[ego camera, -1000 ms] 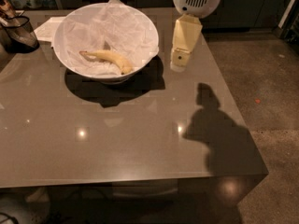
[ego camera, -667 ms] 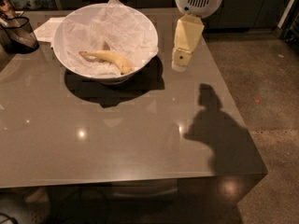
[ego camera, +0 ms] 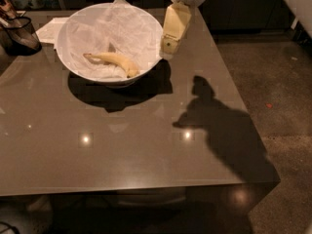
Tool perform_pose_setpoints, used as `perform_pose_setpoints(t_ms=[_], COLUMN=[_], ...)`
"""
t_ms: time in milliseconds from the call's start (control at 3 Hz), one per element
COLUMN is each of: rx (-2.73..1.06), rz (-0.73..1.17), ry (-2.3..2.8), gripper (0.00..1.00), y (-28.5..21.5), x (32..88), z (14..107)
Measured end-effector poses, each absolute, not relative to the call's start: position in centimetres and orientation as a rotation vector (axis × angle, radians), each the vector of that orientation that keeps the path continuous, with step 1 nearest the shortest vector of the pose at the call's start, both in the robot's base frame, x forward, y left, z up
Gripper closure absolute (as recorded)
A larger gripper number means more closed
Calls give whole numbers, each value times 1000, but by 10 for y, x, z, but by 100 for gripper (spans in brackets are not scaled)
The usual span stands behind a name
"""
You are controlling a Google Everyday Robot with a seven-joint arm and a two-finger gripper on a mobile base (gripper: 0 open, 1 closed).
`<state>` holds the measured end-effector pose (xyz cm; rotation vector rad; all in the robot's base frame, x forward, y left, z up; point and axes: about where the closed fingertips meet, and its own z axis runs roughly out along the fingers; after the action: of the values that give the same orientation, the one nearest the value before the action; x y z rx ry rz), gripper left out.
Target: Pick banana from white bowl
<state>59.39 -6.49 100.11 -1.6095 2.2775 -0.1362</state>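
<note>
The banana [ego camera: 115,61] lies inside the white bowl [ego camera: 65,52] on crinkled white paper, its thin stem end pointing left. The bowl stands at the back of the grey table [ego camera: 122,150]. My gripper [ego camera: 167,49] hangs down from the white wrist at the top of the view. Its cream tip is just outside the bowl's right rim, to the right of the banana and apart from it. It holds nothing that I can see.
A dark transparent container [ego camera: 19,33] stands at the back left corner, with a flat white napkin [ego camera: 50,29] beside it. The table's right edge drops to a speckled floor [ego camera: 273,82]. The arm's shadow falls across the table's right side.
The gripper has moved left and a little back, from beside the bowl to right against its right rim. The banana and bowl have not moved.
</note>
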Motion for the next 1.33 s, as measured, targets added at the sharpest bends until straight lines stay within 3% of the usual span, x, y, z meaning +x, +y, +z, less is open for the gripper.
perform_pose_setpoints(t_ms=[333, 1000, 1333], rx=[-1594, -1595, -1645], rz=[-77, -24, -24], ry=[2294, 2326, 2310], gripper=[0, 23, 21], y=[-47, -18, 2], x=[618, 649, 653], z=[1001, 985, 979])
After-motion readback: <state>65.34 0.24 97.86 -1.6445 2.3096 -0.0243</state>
